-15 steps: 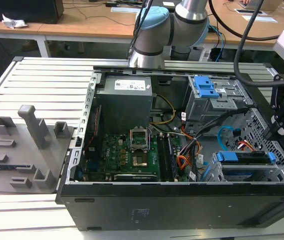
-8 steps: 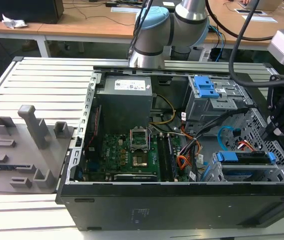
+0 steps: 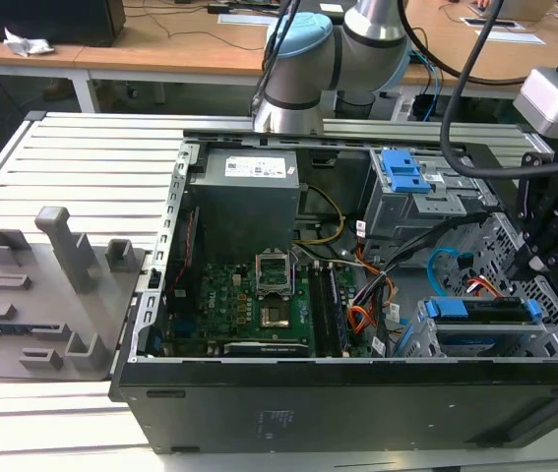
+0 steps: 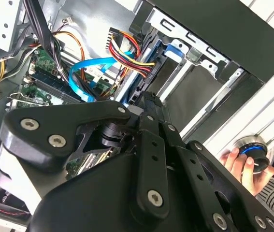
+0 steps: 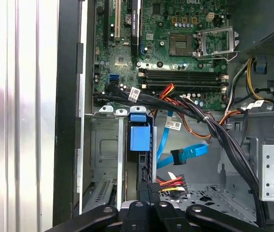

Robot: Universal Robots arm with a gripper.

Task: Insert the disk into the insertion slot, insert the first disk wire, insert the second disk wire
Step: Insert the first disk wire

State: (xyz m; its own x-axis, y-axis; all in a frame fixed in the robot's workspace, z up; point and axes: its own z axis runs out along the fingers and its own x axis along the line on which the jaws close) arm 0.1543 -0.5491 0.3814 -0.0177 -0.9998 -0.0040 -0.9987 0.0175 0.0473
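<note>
Stands behind the open computer case [image 3: 357,403], to judge by the blue-capped joint [image 3: 303,49] at the top of the exterior view. Leaves the frame upward there and appears again at the exterior view's right, with the gripper [image 3: 534,258] pointed steeply down into that end of the case. Hovers just above the cable end of the disk [image 3: 477,311], with no visible contact.

Shows the jaws pressed together in the first wrist view, with no gap and nothing seen pinched between them.

Finds the disk already lying in the insertion slot [image 3: 554,339], blue frame outward from the grey perforated cage. Beside it, in the first wrist view, lies a blue data cable [image 5: 182,153] with its black plug apart from the disk. Just beside the fingertips lies a red, yellow and black wire bundle [image 5: 171,182].

Takes in, through the second wrist view, a person's hand [image 4: 243,166] outside the case, with its fingers on a round black knob [image 4: 252,149] ringed in blue.
</note>
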